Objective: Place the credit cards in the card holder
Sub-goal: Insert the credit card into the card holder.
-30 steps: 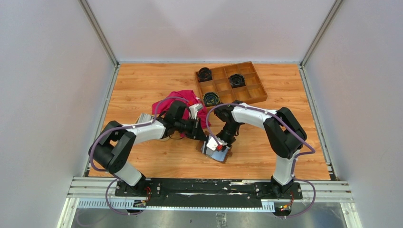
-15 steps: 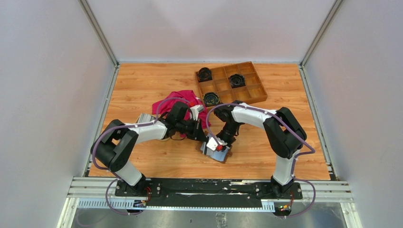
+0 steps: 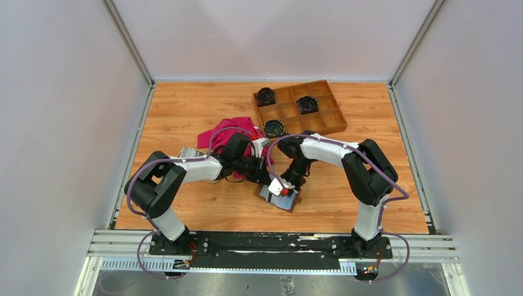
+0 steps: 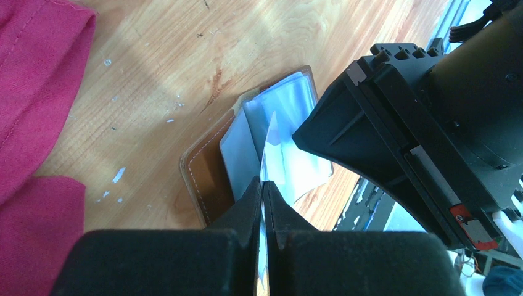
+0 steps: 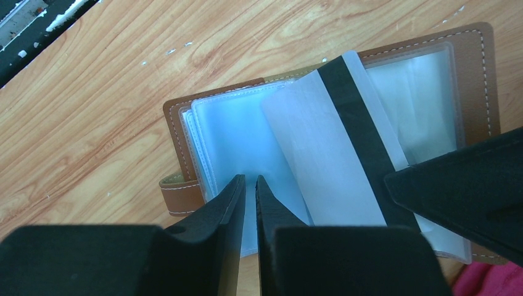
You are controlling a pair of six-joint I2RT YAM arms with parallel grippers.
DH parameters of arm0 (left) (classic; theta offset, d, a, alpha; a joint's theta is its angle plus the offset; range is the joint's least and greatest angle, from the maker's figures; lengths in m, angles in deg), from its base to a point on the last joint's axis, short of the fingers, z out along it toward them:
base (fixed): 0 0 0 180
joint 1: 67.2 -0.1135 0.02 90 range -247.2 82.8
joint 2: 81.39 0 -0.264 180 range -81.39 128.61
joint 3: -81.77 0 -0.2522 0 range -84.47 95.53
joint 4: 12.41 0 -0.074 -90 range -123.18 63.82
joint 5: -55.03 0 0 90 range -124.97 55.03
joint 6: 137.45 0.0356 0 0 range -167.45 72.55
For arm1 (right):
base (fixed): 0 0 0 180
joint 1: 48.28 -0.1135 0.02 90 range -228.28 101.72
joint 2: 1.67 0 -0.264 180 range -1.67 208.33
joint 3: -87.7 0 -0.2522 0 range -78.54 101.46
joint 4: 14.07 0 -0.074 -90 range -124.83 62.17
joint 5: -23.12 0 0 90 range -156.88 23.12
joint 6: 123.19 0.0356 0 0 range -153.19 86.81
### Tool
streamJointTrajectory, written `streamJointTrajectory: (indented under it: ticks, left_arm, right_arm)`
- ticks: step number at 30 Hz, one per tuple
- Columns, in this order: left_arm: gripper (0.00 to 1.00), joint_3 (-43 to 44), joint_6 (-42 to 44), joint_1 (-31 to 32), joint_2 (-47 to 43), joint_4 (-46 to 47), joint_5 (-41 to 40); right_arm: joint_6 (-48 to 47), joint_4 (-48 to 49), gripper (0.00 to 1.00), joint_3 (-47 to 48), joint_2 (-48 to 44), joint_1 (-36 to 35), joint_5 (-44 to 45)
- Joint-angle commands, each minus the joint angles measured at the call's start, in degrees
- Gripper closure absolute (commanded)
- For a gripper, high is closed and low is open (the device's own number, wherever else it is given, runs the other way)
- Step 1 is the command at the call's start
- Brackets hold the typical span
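Note:
The brown leather card holder (image 3: 290,203) (image 4: 206,166) (image 5: 176,129) lies open on the table, its clear sleeves facing up. My left gripper (image 3: 266,179) (image 4: 262,182) is shut on a white credit card with a black stripe (image 5: 327,154), seen edge-on (image 4: 269,132), with its far end among the sleeves. My right gripper (image 3: 285,190) (image 5: 250,177) has its tips on the right sleeves, the jaws a narrow slit apart. Whether they pinch a sleeve does not show. A grey-white stack of credit cards (image 3: 187,152) lies behind the left arm.
A red cloth (image 3: 237,131) (image 4: 37,92) lies bunched just behind both grippers. A wooden compartment tray (image 3: 336,120) holding black round items (image 3: 266,96) stands at the back right. The two grippers are close together over the holder.
The left arm has moved a little to the right, bringing the card further over the card holder. The right arm and the holder have not moved.

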Motion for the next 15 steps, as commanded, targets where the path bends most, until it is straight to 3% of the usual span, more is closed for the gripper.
streamJointTrajectory:
  ticks: [1, 15]
  left_arm:
    - [1.00, -0.24, 1.38, 0.86, 1.41, 0.36, 0.60]
    - [1.00, -0.62, 0.23, 0.97, 2.91, 0.35, 0.93]
  right_arm:
    - [-0.59, -2.10, 0.85, -0.38, 0.42, 0.13, -0.52]
    - [0.41, -2.24, 0.79, 0.43, -3.23, 3.46, -1.22]
